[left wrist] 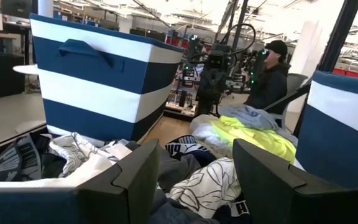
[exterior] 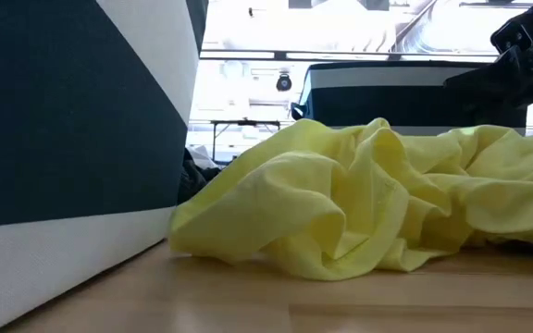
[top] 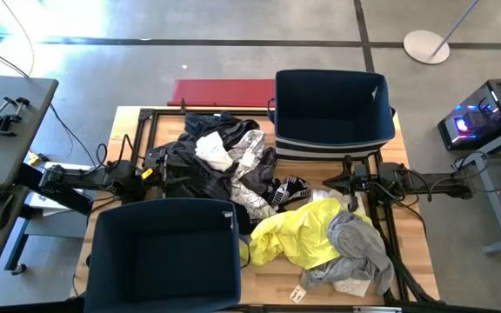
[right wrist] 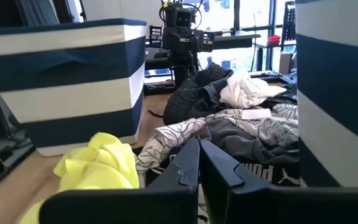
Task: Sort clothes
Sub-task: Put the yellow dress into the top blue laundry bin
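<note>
- Dark and two-fingered, the left pincer [top: 156, 171] sits at the left edge of the clothes heap with its fingers [left wrist: 132, 180] half open and nothing between them.
- Just ahead of it lie a black garment [top: 181, 156], a white garment [top: 214, 152] and a light patterned garment [top: 252, 187], all bunched together in the middle of the wooden worktop [top: 411, 252].
- The right pincer [top: 330, 183] rests on the opposite side of the heap, its fingers [right wrist: 188, 165] pressed fully together and holding nothing.
- Near it a bright yellow garment [top: 298, 233] is crumpled toward the front of the worktop, and a grey garment [top: 355, 252] lies partly on top of it at the right.
- One dark blue bin [top: 330, 109] with white stripes stands at the back right, and a second blue bin [top: 163, 256] stands at the front left; neither shows any clothes inside.
- A flat red board [top: 223, 91] lies along the back edge, left of the rear bin.
- In the left wrist view a person in dark clothes [left wrist: 272, 78] sits beyond the worktop.
</note>
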Motion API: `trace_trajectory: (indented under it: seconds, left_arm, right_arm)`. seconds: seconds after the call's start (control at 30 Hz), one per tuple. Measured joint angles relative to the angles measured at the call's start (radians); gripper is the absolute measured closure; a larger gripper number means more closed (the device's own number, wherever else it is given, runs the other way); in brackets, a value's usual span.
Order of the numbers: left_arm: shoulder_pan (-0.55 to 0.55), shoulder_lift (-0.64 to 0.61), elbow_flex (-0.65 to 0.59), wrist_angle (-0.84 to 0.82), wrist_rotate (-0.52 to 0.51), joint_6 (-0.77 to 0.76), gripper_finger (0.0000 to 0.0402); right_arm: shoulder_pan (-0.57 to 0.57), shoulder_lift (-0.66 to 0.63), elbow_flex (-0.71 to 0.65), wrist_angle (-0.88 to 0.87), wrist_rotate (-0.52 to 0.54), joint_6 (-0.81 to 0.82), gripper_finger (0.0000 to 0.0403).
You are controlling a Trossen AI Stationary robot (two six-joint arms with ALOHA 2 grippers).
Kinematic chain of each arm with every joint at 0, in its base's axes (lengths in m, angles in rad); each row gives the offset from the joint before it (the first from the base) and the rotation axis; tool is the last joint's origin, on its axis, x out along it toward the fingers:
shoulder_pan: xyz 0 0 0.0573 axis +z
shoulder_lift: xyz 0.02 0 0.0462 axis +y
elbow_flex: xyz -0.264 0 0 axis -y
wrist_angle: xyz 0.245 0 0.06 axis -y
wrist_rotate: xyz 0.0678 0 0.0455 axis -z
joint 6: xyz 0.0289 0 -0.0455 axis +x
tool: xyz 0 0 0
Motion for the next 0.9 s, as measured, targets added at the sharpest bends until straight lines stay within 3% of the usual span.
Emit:
trace_trajectory:
  seconds: [0.3, 0.47, 0.67, 0.8, 0.9]
  left_arm:
    - [0.0, 0.0, 0.0, 0.0, 0.0, 0.0, 0.0206]
    - [0.0, 0.0, 0.0, 0.001, 0.0, 0.0, 0.0206]
    - [0.0, 0.0, 0.0, 0.009, -0.014, 0.026, 0.0206]
    - [0.0, 0.0, 0.0, 0.016, -0.014, 0.008, 0.0206]
    - [0.0, 0.0, 0.0, 0.047, -0.014, -0.014, 0.0206]
  right_arm:
    - [0.0, 0.0, 0.0, 0.028, 0.036, -0.013, 0.0403]
    - [0.0, 0.0, 0.0, 0.236, 0.082, 0.264, 0.0403]
    - [0.0, 0.0, 0.0, 0.544, 0.273, 0.562, 0.0403]
    - [0.0, 0.0, 0.0, 0.67, 0.392, 0.622, 0.0403]
    - [0.0, 0.001, 0.0, 0.693, 0.425, 0.624, 0.0403]
